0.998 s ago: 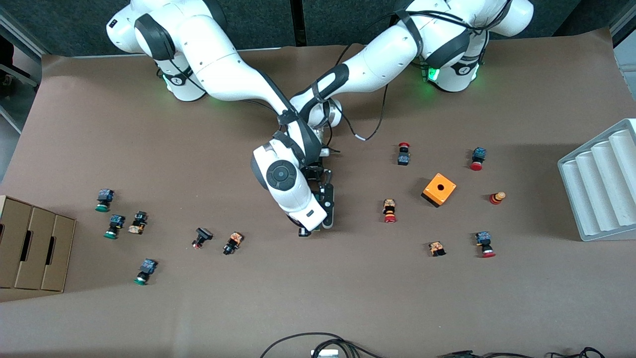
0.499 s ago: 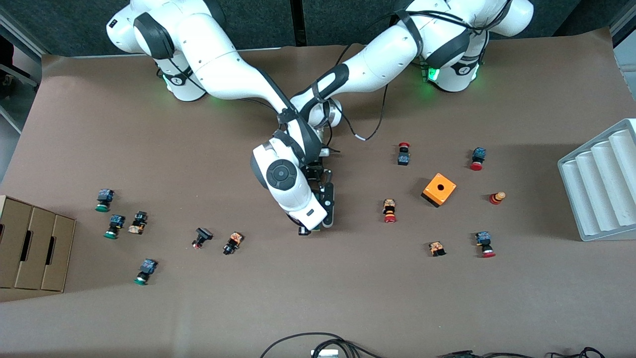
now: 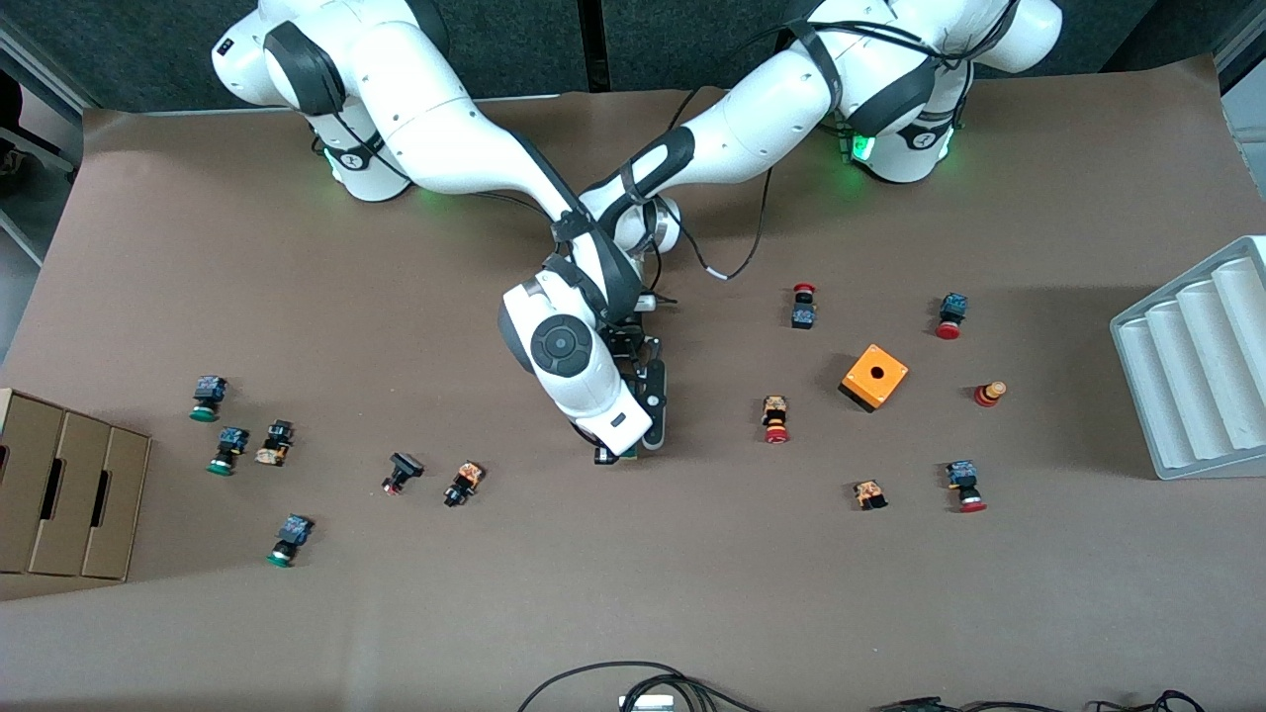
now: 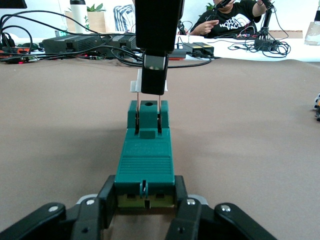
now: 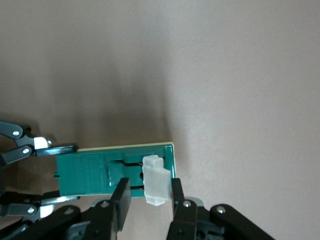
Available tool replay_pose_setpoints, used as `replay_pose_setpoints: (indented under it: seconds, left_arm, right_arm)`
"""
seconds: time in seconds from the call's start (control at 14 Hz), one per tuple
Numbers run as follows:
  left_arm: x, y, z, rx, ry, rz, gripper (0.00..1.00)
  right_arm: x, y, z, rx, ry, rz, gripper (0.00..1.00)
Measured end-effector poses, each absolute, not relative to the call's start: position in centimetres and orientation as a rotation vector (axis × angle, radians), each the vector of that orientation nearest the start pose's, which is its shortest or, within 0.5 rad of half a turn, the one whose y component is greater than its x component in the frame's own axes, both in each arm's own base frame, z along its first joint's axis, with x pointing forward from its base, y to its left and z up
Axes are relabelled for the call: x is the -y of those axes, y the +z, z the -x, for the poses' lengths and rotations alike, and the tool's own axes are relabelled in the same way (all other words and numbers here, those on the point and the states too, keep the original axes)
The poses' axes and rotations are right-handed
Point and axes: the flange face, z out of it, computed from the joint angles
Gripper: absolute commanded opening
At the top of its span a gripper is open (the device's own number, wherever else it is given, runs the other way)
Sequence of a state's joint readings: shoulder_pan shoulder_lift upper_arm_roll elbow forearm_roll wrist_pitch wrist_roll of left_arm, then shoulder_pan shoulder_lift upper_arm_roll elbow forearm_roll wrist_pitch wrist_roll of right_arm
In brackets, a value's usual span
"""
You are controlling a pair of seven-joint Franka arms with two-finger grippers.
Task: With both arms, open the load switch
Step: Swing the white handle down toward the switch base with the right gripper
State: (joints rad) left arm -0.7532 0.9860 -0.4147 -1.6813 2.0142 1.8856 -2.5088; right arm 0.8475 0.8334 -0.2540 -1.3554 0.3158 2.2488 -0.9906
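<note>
The load switch [image 4: 145, 159] is a narrow dark-green block lying on the brown table at its middle. My left gripper [image 4: 145, 202] is shut on one end of it, a finger pressed on each side. My right gripper [image 5: 147, 196] comes down from above at the block's other end, shut on the white end piece [image 5: 156, 181]. In the left wrist view that white end piece [image 4: 134, 86] stands raised above the green body on two thin copper pins. In the front view the right arm's hand [image 3: 579, 371] covers most of the switch.
An orange cube [image 3: 874, 377] with a hole sits toward the left arm's end. Small push buttons [image 3: 776, 418] lie scattered on both sides, one [image 3: 463, 484] close by. A cardboard box [image 3: 59, 494] and a white ridged tray [image 3: 1202, 366] stand at the table's ends.
The right arm's hand has shifted slightly away from the front camera. The left arm has held still, and both grips are as before.
</note>
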Motion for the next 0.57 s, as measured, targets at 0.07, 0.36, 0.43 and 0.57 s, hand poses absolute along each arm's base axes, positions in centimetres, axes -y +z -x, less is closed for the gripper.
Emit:
replay_pose_setpoints:
  seconds: [0.07, 0.36, 0.43, 0.57]
  left_arm:
    - [55.81, 6.47, -33.60, 0.025, -1.790, 2.587, 0.40]
    - [55.81, 6.47, -33.60, 0.025, -1.790, 2.587, 0.40]
    - [55.81, 6.47, -33.60, 0.025, -1.790, 2.587, 0.40]
    - [55.81, 6.47, -33.60, 0.025, -1.790, 2.587, 0.41]
  right_arm:
    - [-46.00, 24.13, -58.82, 2.086, -0.155, 2.273, 0.40]
    - [-46.08, 24.59, -58.68, 2.085, -0.146, 2.269, 0.40]
    - [-46.08, 24.67, -58.65, 2.084, -0.143, 2.268, 0.40]
    - [-46.10, 24.81, -58.61, 2.084, -0.141, 2.267, 0.40]
